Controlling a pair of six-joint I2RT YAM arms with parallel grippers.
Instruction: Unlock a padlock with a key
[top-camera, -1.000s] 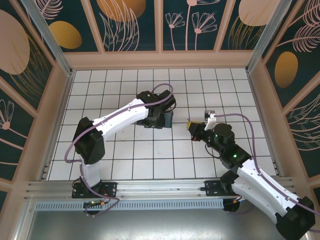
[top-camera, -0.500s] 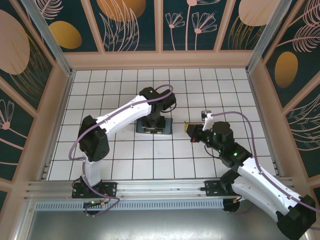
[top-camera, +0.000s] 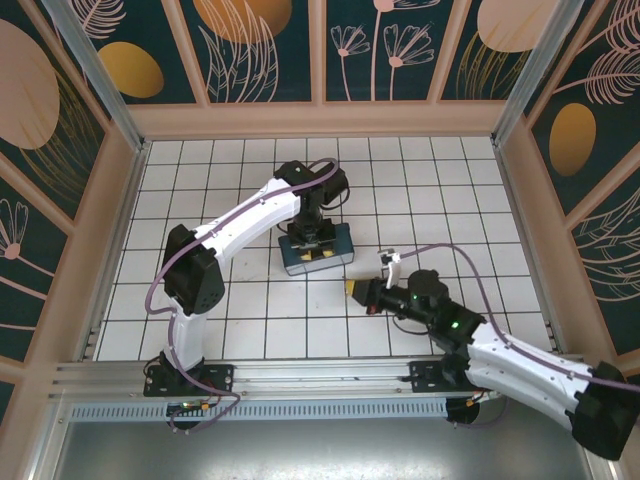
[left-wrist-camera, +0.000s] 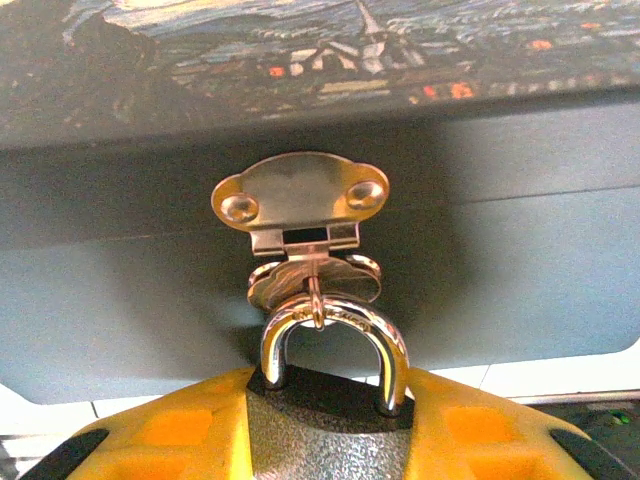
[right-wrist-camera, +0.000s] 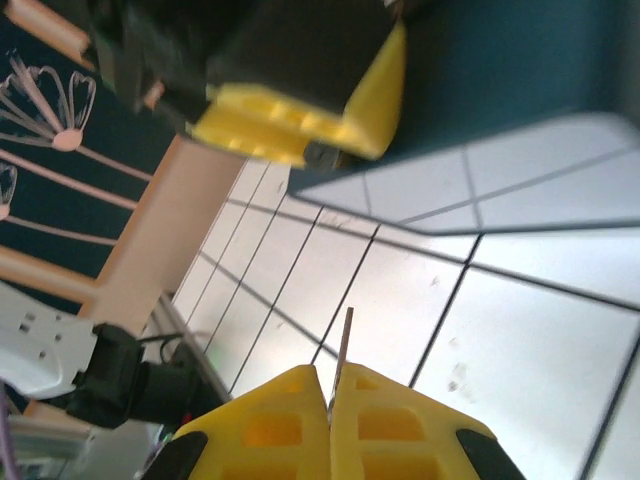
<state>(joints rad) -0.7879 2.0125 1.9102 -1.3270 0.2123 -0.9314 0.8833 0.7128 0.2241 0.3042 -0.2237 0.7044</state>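
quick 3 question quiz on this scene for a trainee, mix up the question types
1. True or false: the padlock has its shackle through the ring on the clasp of the box.
2. What do the right fingers pinch? A) the key B) the padlock C) nothing
3. Fill in: the left fingers grip the padlock by its ____.
Key: 1 true; 2 A; 3 body.
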